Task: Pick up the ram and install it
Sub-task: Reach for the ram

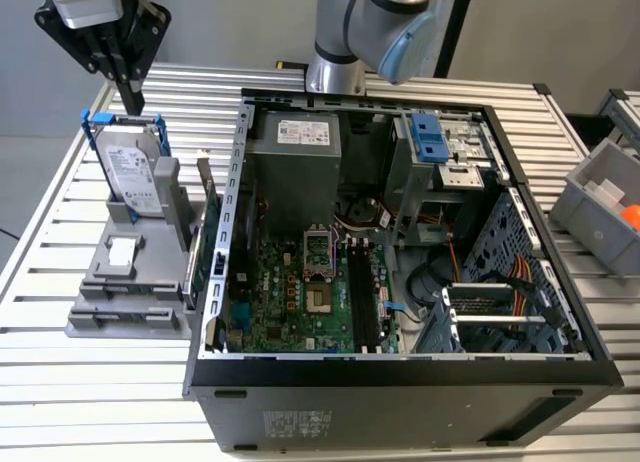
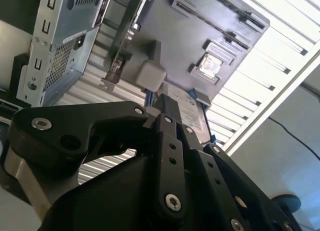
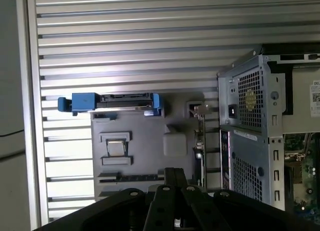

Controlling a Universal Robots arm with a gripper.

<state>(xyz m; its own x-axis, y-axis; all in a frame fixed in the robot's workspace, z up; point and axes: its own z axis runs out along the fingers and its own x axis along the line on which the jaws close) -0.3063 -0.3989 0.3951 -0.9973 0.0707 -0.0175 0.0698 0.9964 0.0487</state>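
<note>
The ram [image 3: 131, 177] looks like the thin dark strip standing on edge in a slot of the grey holder [image 3: 150, 131]. In the exterior view it is the dark line [image 1: 133, 304] near the holder's [image 1: 100, 282] front. My gripper [image 1: 133, 102] hangs high over the holder's far end, above the upright hard drive [image 1: 133, 167]. Its black fingers are pressed together with nothing between them. The gripper tip also shows in the first wrist view [image 3: 174, 172] and the second wrist view [image 2: 167, 103]. The open computer case [image 1: 560, 367] lies on the exterior view's right of the holder, with the green motherboard [image 1: 290, 292] and its long black slots [image 1: 362, 297].
A thin card with a metal bracket [image 1: 205, 187] stands between the holder and the case wall. A power supply [image 1: 295, 157] fills the case's far corner, and cables [image 1: 500, 282] run along its right side. A grey bin [image 1: 605, 197] sits at far right. Everything rests on a slatted metal table [image 1: 80, 402].
</note>
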